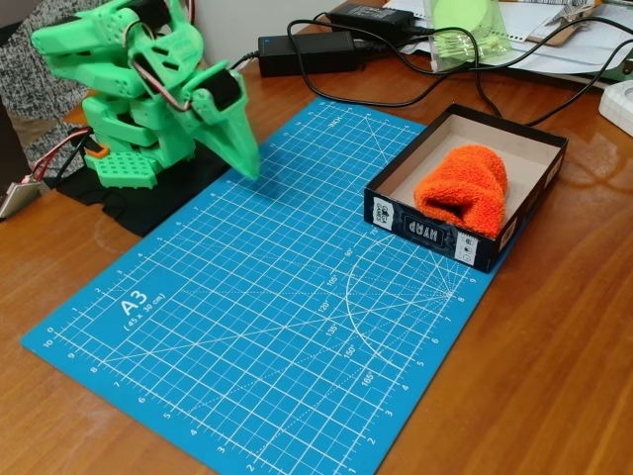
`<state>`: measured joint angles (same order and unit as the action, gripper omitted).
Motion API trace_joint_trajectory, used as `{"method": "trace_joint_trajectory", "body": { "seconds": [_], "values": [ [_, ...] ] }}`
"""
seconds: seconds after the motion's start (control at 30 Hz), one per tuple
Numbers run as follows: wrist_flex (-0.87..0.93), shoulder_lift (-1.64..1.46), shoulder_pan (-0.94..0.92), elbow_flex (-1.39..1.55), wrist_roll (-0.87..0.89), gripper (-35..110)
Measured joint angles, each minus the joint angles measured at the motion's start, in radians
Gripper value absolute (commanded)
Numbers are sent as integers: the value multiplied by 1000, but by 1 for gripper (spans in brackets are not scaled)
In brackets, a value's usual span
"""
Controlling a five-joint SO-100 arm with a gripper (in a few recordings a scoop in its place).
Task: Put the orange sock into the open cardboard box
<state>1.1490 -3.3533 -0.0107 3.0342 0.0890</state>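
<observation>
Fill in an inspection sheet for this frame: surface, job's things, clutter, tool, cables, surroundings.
Surface: brown wooden table with a blue A3 cutting mat.
Job's things: orange sock lies inside the open cardboard box, at the mat's right edge.
Clutter: two black power bricks and a clear green container at the back.
Tool: green tool points down at the mat, apart from the box; it is shut.
Cables: black cables run behind the box.
Surroundings: papers at the back right.

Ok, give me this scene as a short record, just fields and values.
sock: orange, lying inside the box, one end up against the near wall
box: open, at the right edge of the mat
mat: blue cutting mat on a wooden table
gripper: green, shut, holding nothing, tip down at the mat's far left edge
task: looks done
</observation>
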Motion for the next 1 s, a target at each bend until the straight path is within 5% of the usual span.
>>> {"method": "trace_joint_trajectory", "body": {
  "seconds": [1.0],
  "values": [
    [0, -8, -11, 21, 6, 0]
  ]
}}
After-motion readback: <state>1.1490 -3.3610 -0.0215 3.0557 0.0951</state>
